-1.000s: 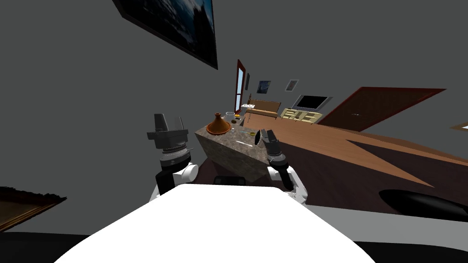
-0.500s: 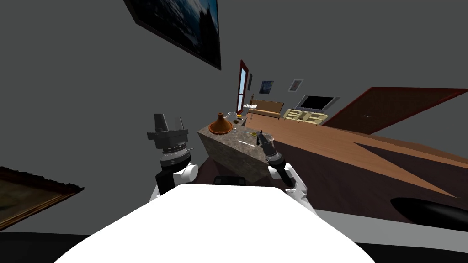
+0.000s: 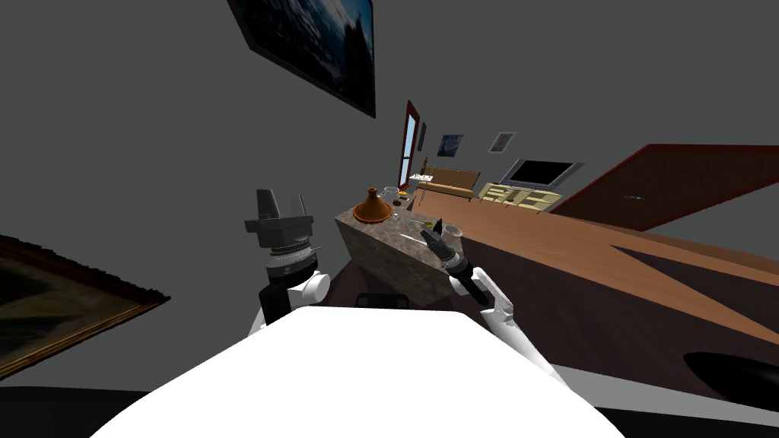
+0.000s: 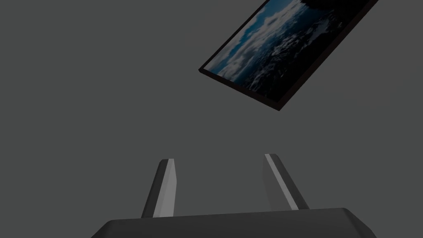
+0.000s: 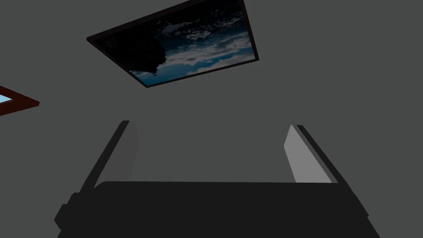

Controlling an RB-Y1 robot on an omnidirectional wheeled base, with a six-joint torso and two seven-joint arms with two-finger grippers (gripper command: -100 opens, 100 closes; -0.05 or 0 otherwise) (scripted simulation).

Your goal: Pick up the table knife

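On the bench (image 3: 380, 255), the table knife (image 3: 411, 235) lies flat just left of the right hand (image 3: 436, 229), its length roughly along the near edge; that nearer hand is spread, as is the raised left hand (image 3: 280, 204).

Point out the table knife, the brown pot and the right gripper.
table knife (image 3: 409, 236), head view, middle of it
brown pot (image 3: 372, 207), head view, its cone lid
right gripper (image 3: 437, 226), head view, between fingertips
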